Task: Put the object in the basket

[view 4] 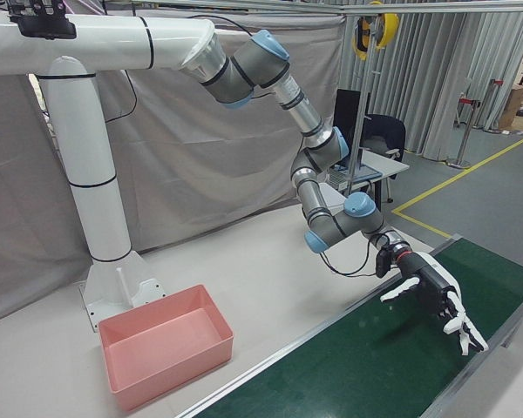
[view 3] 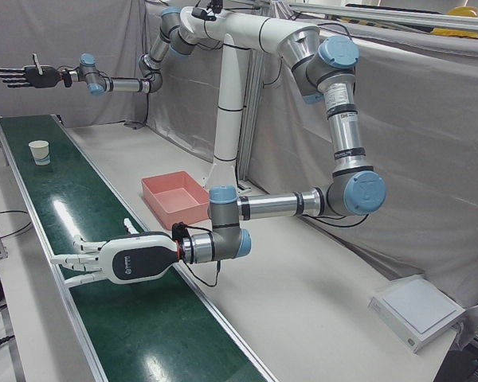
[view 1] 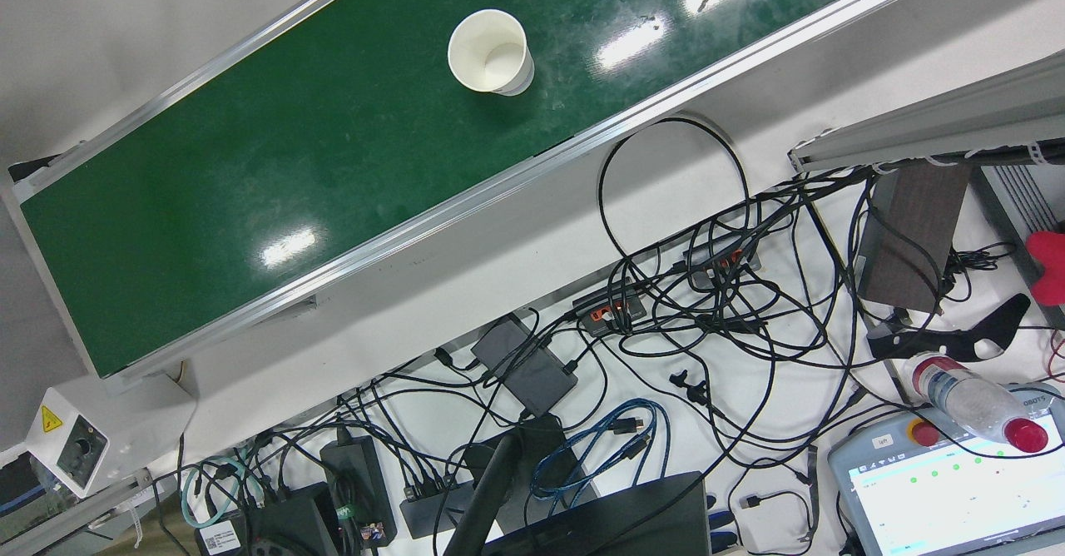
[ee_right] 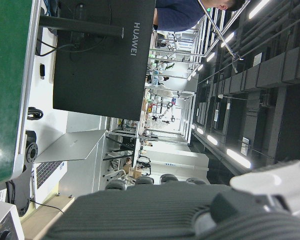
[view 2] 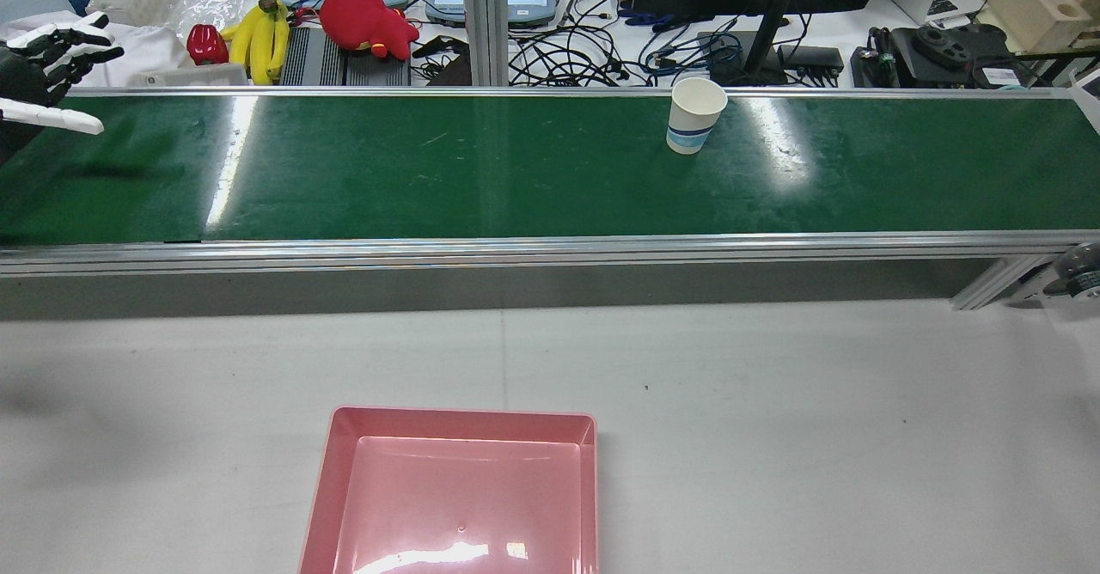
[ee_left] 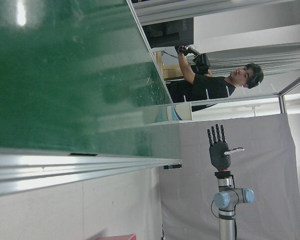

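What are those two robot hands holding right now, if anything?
Nothing. The left hand hovers over the green belt with fingers spread, the right hand is open in the air, and the paper cup stands untouched.

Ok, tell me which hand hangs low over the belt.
The left hand: it hovers just above the belt, fingers spread, empty. The right hand is raised high in the air past the cup.

White arms [view 3: 247, 36], blue joints, black-and-white hand [view 3: 119, 260].
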Tool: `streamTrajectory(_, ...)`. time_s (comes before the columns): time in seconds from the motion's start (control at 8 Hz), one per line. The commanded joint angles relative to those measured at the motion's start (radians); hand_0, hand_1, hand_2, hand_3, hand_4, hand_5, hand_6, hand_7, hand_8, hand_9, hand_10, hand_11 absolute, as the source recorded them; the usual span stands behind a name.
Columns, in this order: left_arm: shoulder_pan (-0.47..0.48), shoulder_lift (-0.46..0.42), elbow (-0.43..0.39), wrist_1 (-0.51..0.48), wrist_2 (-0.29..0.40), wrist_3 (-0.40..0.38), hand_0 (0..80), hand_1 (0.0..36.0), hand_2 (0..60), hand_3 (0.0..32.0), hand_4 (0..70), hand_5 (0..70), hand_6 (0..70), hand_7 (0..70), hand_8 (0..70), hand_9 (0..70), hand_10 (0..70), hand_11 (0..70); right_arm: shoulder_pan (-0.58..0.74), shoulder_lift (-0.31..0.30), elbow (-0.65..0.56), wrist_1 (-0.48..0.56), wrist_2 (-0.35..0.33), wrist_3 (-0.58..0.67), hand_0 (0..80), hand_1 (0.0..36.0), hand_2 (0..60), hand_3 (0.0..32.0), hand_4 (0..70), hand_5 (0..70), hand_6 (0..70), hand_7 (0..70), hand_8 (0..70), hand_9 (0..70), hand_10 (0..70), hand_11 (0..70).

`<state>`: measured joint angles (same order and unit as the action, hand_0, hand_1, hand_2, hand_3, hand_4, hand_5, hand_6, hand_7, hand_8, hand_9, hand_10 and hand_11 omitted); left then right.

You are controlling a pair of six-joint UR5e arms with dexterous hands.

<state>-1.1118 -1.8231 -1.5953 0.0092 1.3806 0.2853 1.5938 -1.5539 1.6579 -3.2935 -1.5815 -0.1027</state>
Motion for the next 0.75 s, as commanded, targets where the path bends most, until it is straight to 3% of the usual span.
streamTrajectory(0.0,0.000,-0.001,0.000,0.002,0.000,0.000,68.3,25.3,0.0,0.0,17.5,35.6,7.6,7.0,12.8,18.7,0.0,0.8,0.000,0.000,-0.001,0.000,0.000,0.001,0.0,0.0,0.0,0.0,0.0,0.0,0.0,0.0,0.0,0.0,0.0,0.0)
streamTrajectory(0.62,0.001,-0.013,0.002,0.006,0.000,0.003,67.3,25.4,0.5,0.0,18.5,36.0,7.7,6.9,12.8,18.8,0.0,1.2,0.000,0.000,-0.001,0.000,0.000,0.000,0.0,0.0,0.0,0.0,0.0,0.0,0.0,0.0,0.0,0.0,0.0,0.0)
